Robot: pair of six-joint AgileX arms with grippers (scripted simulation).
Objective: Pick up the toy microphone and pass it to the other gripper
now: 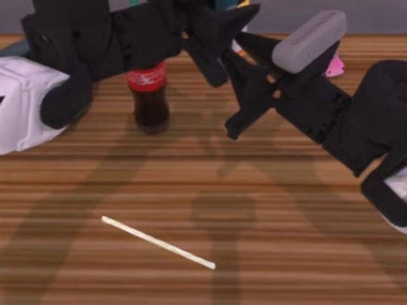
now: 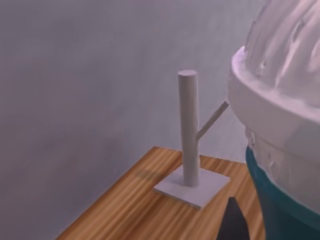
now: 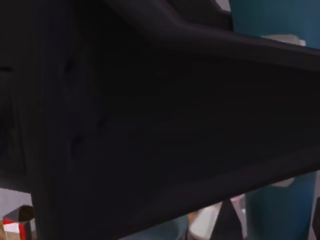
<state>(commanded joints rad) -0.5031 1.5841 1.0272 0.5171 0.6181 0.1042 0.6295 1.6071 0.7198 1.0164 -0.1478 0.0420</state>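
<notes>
Top view, grippers: my left gripper [image 1: 219, 28] and my right gripper [image 1: 245, 95] meet at twelve o'clock on the table [image 1: 286, 210], fingers crossing. I cannot tell how wide either one is.
Top view, microphone: almost hidden; only a teal sliver shows at the top edge, above the left gripper.
Top view, bottle: a cola bottle [image 1: 148, 95] stands at eleven o'clock, dark drink inside. A white stick [image 1: 158, 243] lies at six o'clock.
Left wrist view: the microphone [image 2: 280, 125] fills the right side of the frame, silvery head over teal handle, so I judge it is in my left gripper's grasp. A grey stand [image 2: 190, 155] sits on the far table corner.
Right wrist view: black arm blocks nearly everything; teal handle [image 3: 272, 17] peeks behind.
Doing it well: close the receiving fingers squarely on the handle before the giver lets go.
</notes>
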